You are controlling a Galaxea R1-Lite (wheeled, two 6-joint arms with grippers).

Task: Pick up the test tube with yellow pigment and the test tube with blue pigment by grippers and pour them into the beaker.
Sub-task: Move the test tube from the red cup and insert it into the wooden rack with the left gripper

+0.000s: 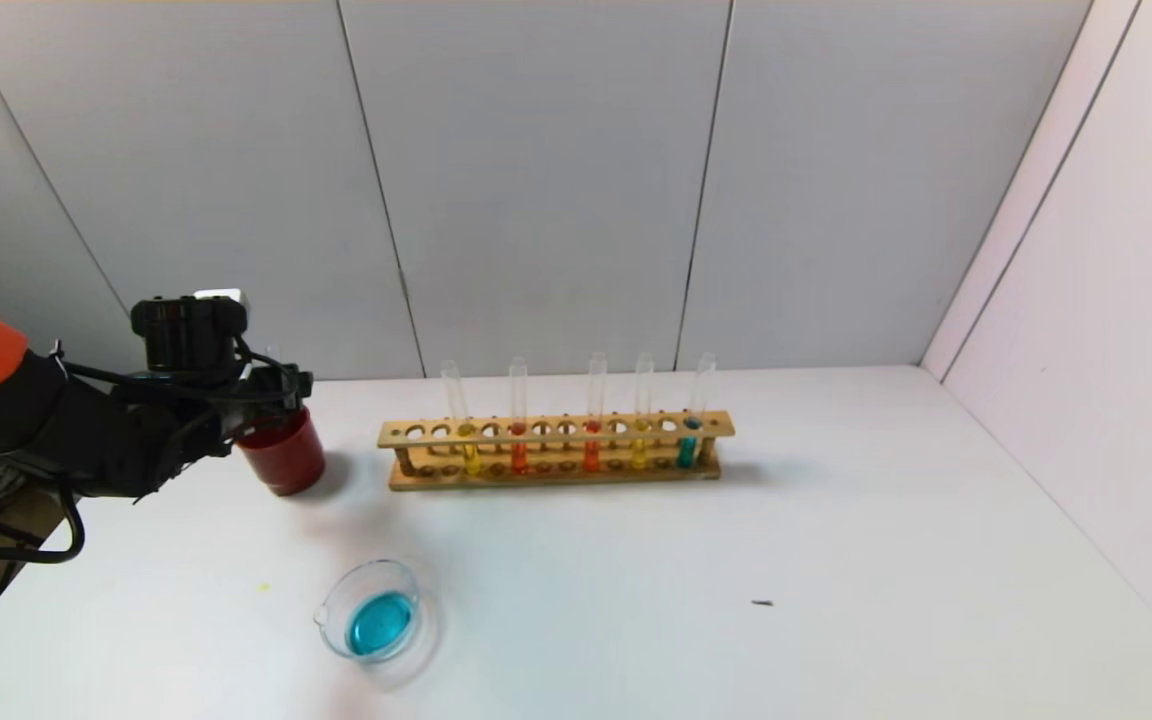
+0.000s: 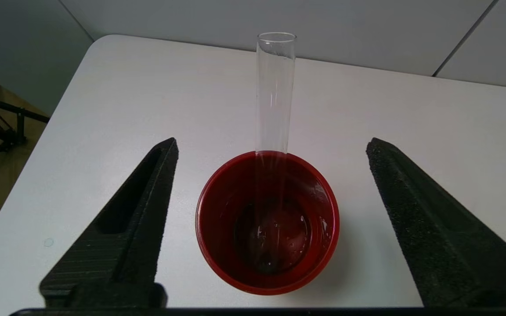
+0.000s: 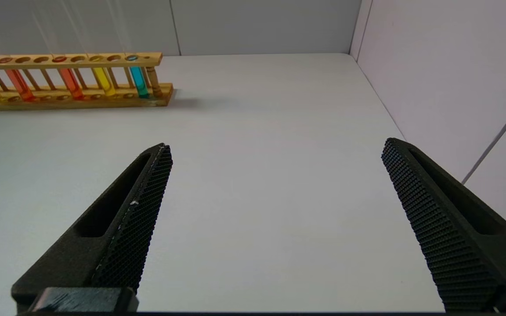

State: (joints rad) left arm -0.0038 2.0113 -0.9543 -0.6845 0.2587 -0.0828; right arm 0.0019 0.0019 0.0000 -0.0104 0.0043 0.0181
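Observation:
The beaker [image 1: 373, 612] stands near the table's front left and holds blue liquid. A wooden rack [image 1: 726, 425] holds two yellow tubes [image 1: 469, 455] [image 1: 640, 450] and one blue tube [image 1: 687, 448] at its right end. My left gripper [image 1: 274, 388] is open and hovers over a dark red cup [image 1: 286, 455]. In the left wrist view the gripper [image 2: 271, 140] is spread wide around the cup [image 2: 218, 245], and an empty clear tube [image 2: 275, 87] stands in the cup, free of the fingers. My right gripper [image 3: 277, 144] is open and empty over bare table, out of the head view.
Two orange-red tubes [image 1: 519, 455] [image 1: 591, 452] stand in the rack between the yellow ones. The right wrist view shows the rack [image 3: 152, 57] far off with the blue tube [image 3: 139, 81]. A small dark speck [image 1: 762, 603] lies on the table. Walls close the back and right.

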